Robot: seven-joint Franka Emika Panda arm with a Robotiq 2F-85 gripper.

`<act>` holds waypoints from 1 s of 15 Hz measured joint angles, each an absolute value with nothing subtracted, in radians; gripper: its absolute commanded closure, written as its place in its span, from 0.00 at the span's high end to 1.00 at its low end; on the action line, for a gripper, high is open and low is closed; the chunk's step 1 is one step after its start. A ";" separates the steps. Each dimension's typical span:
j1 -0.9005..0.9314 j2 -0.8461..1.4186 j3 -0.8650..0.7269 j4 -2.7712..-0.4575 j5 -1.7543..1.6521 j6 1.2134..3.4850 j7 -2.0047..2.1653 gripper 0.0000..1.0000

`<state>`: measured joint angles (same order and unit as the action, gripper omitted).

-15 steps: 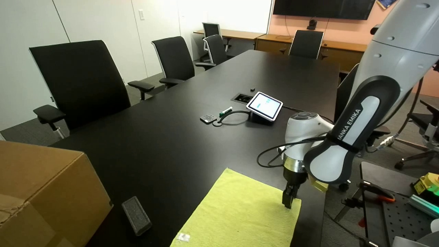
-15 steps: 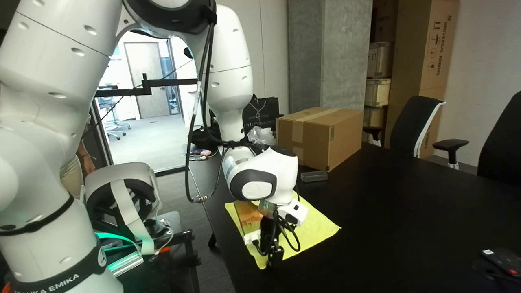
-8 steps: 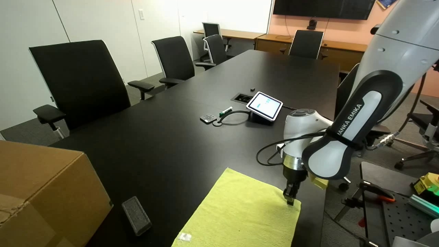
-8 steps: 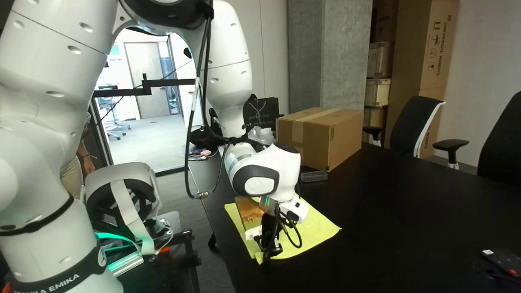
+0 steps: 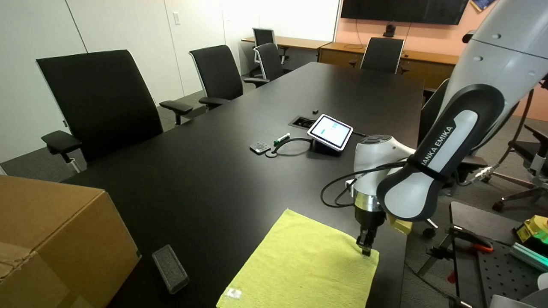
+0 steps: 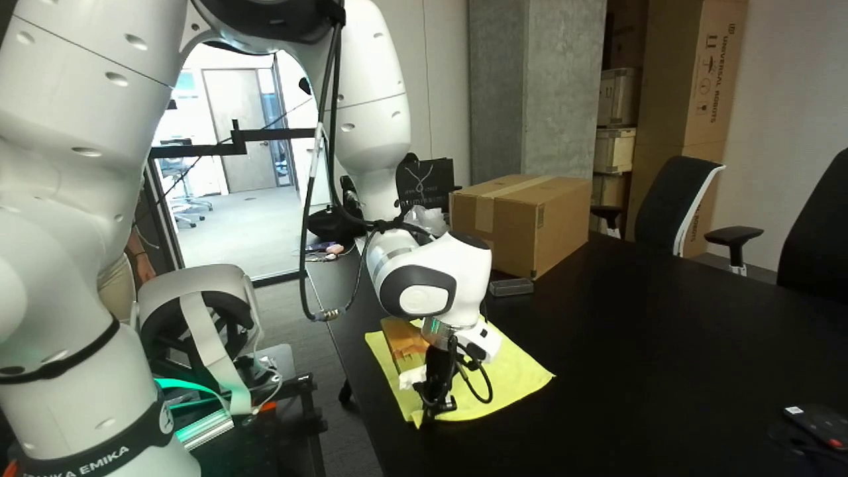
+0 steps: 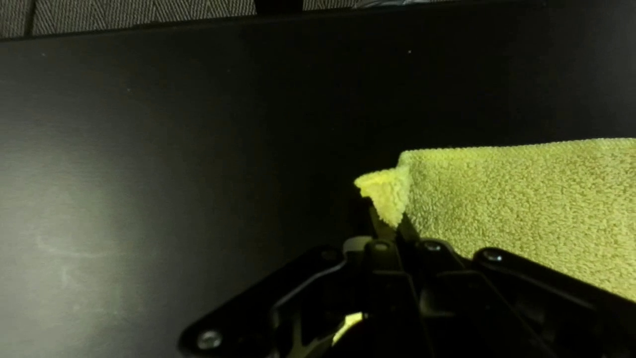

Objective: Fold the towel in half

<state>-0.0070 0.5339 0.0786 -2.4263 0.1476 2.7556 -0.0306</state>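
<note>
In an exterior view, a bright yellow-green rectangular terry-cloth towel lies approx. flat on the long black bench, w/ a small white tag near its edge. The black two-fingered mechanical hand points down at a corner of the towel. Off to the towel's side: a grey oblong block, then, farther from the towel, the big brown cardboard box.

In an exterior view the white-and-grey jointed arm blocks part of the towel from me; a corner tip shows right at the hand.

Wrist view settles the grip: fingers nearly together, just cloth b/w them, holding the towel's corner w/ a wee tip poking out past. Rest of the towel in sight spreads away from the pinch, flat.

My guess on handling: v. light, soft, limp, nothing to break. Nap's fuzzy, so prob. grippy, not slippery. No stiffness tho, so one lifted corner will prob. sag & pull the towel askew. Corner's an OK hold if carried low to the matching corner; mid-edge of the towel might bring both corners over more evenly. Pinch looks small, so a quick tug could lose it.
</note>
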 measured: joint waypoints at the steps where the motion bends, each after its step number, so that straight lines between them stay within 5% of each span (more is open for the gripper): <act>1: -0.010 0.528 0.080 -2.426 0.148 2.750 -0.037 0.03; 15: 0.001 0.403 0.080 -2.350 0.115 2.693 -0.068 0.03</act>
